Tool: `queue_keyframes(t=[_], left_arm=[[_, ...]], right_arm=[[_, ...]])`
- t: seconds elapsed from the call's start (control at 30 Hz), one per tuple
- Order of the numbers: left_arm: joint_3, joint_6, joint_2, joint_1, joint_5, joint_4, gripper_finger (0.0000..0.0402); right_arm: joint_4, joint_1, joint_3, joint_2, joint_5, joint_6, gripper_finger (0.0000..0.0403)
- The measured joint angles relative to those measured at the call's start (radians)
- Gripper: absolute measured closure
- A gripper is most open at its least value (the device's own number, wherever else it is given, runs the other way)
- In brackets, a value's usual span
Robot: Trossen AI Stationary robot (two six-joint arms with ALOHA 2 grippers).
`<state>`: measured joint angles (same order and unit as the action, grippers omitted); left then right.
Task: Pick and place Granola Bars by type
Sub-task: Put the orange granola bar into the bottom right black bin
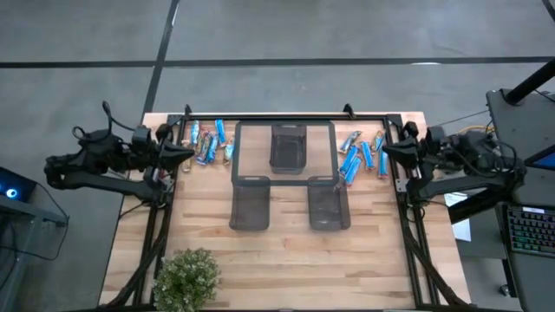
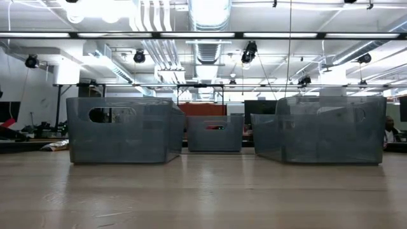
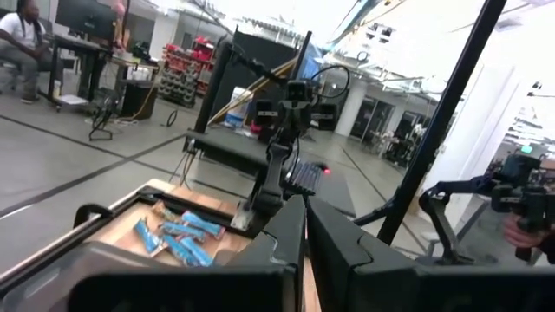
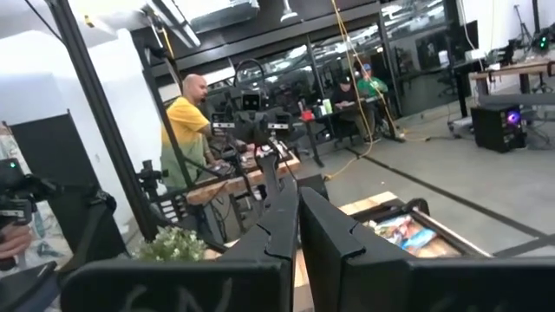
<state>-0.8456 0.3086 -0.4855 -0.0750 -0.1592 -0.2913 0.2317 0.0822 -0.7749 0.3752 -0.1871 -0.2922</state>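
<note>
You had both arms parked at the table's edges, the left hand (image 1: 182,152) at about nine o'clock and the right hand (image 1: 388,152) at about three o'clock, each with its fingers pressed together and holding nothing. The Granola Bars (image 1: 208,143) lay in two loose clusters along the far edge of the table (image 1: 277,260): one group at roughly eleven o'clock just beside your left hand, the other group (image 1: 357,156) at roughly one o'clock just beside your right hand. Three grey plastic bins (image 1: 288,147) stood between the clusters, one toward twelve o'clock and two nearer the centre, and all three looked empty, so I judged the sorting had not begun. To start well, you needed to part the fingers before descending, choose a bar at the outer fringe of a cluster where no neighbour overlapped it, line the fingers across its narrow width, and settle on one bin per wrapper type before the first drop. Slim foil wrappers would likely slip, so a centred pinch seemed wise. From above, the wrapper types were hard to separate; most read blue, and overlapping bars could not be counted. The low view showed the bins, with a wrapper visible to the left of them. A potted plant (image 1: 186,277) sat at seven o'clock, clear of the work.
</note>
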Motion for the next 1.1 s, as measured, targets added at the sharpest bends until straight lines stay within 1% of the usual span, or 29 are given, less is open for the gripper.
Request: queue_keyframes(t=[0.17,0.33,0.47,0.6,0.73,0.93,1.03,1.1], left_arm=[[-0.044,0.008,-0.033,0.0,0.0,-0.001,0.0401],[-0.078,-0.042,-0.064,0.0,0.0,-0.009,0.0401],[-0.112,-0.052,-0.084,0.0,-0.009,-0.069,0.0401],[-0.152,-0.048,-0.101,0.001,-0.026,-0.148,0.0401],[-0.177,-0.053,-0.11,0.001,-0.026,-0.154,0.0401],[-0.21,-0.099,-0.112,0.001,-0.026,-0.154,0.0401],[-0.216,-0.102,-0.112,0.001,-0.026,-0.154,0.0401],[-0.216,-0.091,-0.112,0.001,-0.051,-0.154,0.0401]], right_arm=[[0.005,0.0,-0.057,0.058,0.0,-0.001,0.0394],[0.015,0.0,-0.115,0.124,0.0,0.008,0.0394],[0.126,0.0,-0.187,0.172,-0.004,0.002,0.0394],[0.269,0.0,-0.267,0.219,-0.068,-0.044,0.0394],[0.37,0.0,-0.341,0.264,-0.106,-0.042,0.0394],[0.387,0.0,-0.421,0.311,-0.113,0.012,0.0394],[0.387,0.0,-0.433,0.316,-0.117,0.032,0.0394],[0.389,0.0,-0.428,0.316,-0.131,0.034,0.0394]])
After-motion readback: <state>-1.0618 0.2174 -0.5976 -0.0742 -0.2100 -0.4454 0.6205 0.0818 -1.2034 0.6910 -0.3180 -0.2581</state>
